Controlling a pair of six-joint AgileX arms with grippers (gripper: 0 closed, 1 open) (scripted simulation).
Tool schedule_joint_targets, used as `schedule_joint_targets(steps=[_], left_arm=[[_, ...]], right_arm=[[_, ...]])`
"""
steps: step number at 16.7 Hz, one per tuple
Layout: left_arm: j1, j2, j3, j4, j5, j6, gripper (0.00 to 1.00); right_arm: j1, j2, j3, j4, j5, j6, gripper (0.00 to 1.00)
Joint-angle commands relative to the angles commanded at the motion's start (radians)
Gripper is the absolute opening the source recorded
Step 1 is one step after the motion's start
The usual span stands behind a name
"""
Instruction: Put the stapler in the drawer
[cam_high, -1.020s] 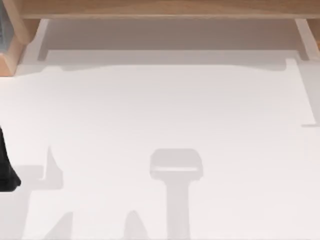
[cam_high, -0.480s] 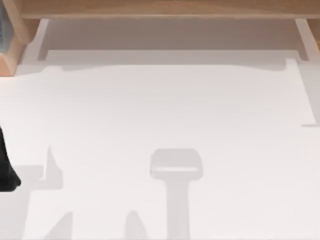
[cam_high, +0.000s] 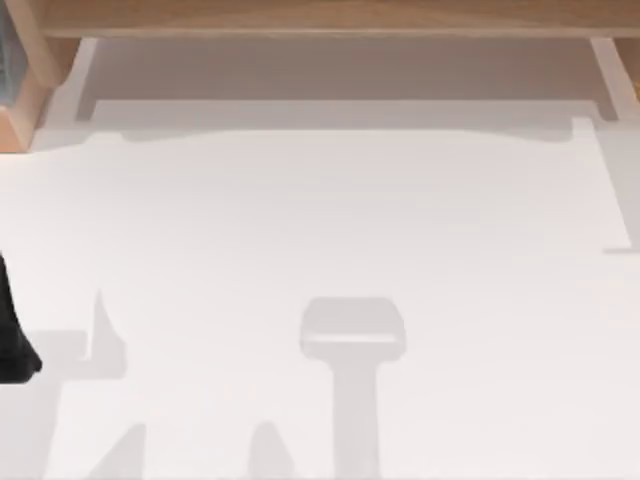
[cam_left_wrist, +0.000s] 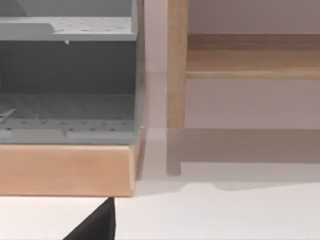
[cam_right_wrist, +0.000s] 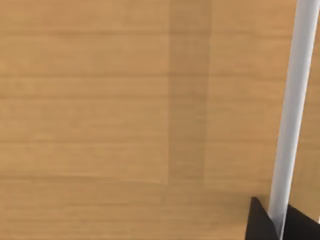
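A white bar handle (cam_right_wrist: 292, 100) is straddled by the right gripper (cam_right_wrist: 276, 224) against a wooden front (cam_right_wrist: 100, 100), its jaws apart or clamped being impossible to tell, while the stapler's place and axis cannot be judged.

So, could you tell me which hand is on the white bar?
The right hand: its black fingers clasp the white bar on the wooden panel. The left hand sits apart, facing grey perforated shelves.
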Motion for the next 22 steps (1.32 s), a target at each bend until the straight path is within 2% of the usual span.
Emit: schedule_joint_targets(steps=[4,10,17,22], left_arm=[[0.0,0.0,0.0,0.0,0.0,0.0,1.0],[0.0,0.0,0.0,0.0,0.0,0.0,1.0],[0.0,0.0,0.0,0.0,0.0,0.0,1.0],[0.0,0.0,0.0,0.0,0.0,0.0,1.0]], right_arm=[[0.015,0.019,0.033,-0.029,0.023,0.003,0.0],[0.106,0.08,0.206,-0.135,0.113,0.001,0.0],[0.112,0.097,0.231,-0.158,0.127,0.003,0.0],[0.167,0.164,0.407,-0.248,0.185,-0.001,0.0]])
